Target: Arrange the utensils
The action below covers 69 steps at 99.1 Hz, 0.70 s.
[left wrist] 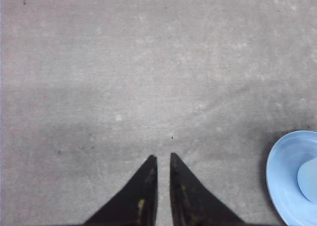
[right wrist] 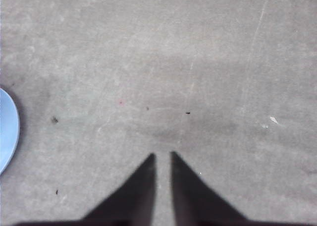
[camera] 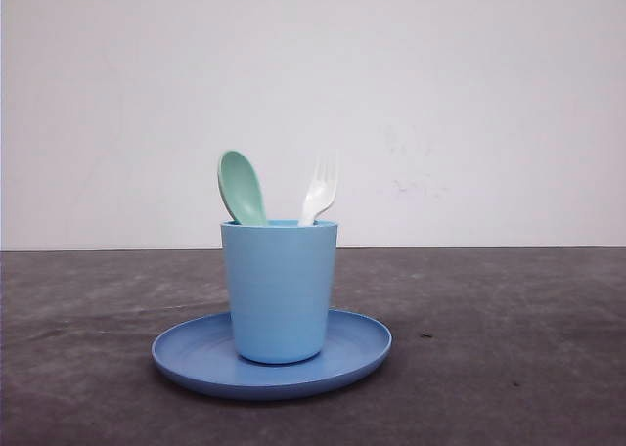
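Where the cup (camera: pixel 280 289) stands upright in the middle of the plate (camera: pixel 196 353) on the dark tabletop (camera: pixel 509 368), both utensils stand inside it. The spoon (camera: pixel 242 187) leans toward the left side of the rim with its bowl up, and the fork (camera: pixel 321 187) rises at the right side with its tines up; the handles of both are hidden in the cup.

In the left wrist view, the left gripper (left wrist: pixel 161 159) hangs over bare tabletop with its two dark fingers nearly together, only a narrow slit between the tips, and nothing between them. The plate's rim shows well off to one side of it, so spoon and fork lie apart from this gripper.

In the right wrist view, the right gripper (right wrist: pixel 162 157) is likewise almost closed and holds nothing, with a sliver of the plate at the far edge, well apart from its tips.
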Motion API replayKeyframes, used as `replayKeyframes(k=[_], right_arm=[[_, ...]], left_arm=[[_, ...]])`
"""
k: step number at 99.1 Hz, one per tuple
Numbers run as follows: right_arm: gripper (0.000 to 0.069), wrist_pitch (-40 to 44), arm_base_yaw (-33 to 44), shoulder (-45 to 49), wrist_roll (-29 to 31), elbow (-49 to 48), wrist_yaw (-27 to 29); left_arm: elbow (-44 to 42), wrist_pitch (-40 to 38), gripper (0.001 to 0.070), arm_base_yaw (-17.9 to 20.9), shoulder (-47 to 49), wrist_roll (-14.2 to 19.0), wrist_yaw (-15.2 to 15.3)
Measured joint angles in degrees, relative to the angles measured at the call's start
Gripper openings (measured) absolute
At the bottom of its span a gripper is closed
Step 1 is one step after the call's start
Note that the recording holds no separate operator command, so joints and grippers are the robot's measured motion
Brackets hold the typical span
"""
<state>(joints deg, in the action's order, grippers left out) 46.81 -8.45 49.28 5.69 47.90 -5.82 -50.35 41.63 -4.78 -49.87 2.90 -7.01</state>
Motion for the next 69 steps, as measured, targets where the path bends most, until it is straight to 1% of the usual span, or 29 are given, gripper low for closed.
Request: replayKeyframes(k=[14,58,62,69], right_arm=[[0.0007,-0.7,0.0,0.0,0.0,0.0,0.0],[0.0006,-5.95,0.0,0.0,-0.02,0.0,0.0],[0.0006,-6.51,0.0,0.0,-0.02,0.0,0.0],[0.0006,-7.76,0.0,0.0,-0.02,0.0,-0.02]], left_arm=[[0.0,-0.17,0.0013,0.0,0.0,-0.33,0.0],[0.0,-0.22,0.0013,-0.02,0.09,-0.35,0.04],[0.02,-0.28,0.0013,-0.02,0.42,-0.66,1.18],[0.74,-0.83,0.0013,-0.02,2.54,-1.49,5.42]])
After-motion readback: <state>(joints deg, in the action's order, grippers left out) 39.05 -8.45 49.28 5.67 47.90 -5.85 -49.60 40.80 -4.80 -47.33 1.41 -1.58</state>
